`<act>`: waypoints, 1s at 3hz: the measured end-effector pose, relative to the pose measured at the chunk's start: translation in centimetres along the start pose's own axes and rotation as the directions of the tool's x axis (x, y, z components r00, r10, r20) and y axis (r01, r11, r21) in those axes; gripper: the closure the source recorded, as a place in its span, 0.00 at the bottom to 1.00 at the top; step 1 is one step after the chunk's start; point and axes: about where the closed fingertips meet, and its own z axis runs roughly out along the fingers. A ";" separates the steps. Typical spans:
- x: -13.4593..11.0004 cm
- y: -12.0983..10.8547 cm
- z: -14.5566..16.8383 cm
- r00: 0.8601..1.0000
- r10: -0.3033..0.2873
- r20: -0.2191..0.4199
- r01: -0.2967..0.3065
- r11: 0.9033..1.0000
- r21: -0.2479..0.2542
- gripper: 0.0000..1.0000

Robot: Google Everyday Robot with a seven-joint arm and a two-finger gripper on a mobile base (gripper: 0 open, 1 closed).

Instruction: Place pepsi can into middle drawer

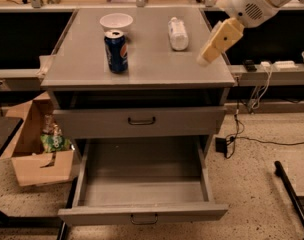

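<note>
The pepsi can [116, 51], dark blue with a silver top, stands upright on the left part of the grey cabinet top [147, 64]. The middle drawer [142, 179] is pulled out wide below, its flat tray floor bare and a small loop handle on its front. My gripper [204, 58], cream-coloured on a white arm, hangs over the right edge of the cabinet top, well to the right of the can and just right of the bottle. It holds nothing that I can see.
A white bowl [116, 21] stands behind the can. A clear plastic bottle [178, 33] lies at the back right of the top. A drawer front with a handle [142, 120] sits above the open drawer. A cardboard box [39, 154] stands on the floor at left; cables lie at right.
</note>
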 end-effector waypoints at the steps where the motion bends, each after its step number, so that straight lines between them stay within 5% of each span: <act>1: -4.2 -2.5 3.3 0.987 0.006 0.163 0.000 0.999 -0.036 0.00; 3: -5.1 -3.3 3.9 0.979 0.013 0.205 -0.004 0.999 -0.043 0.00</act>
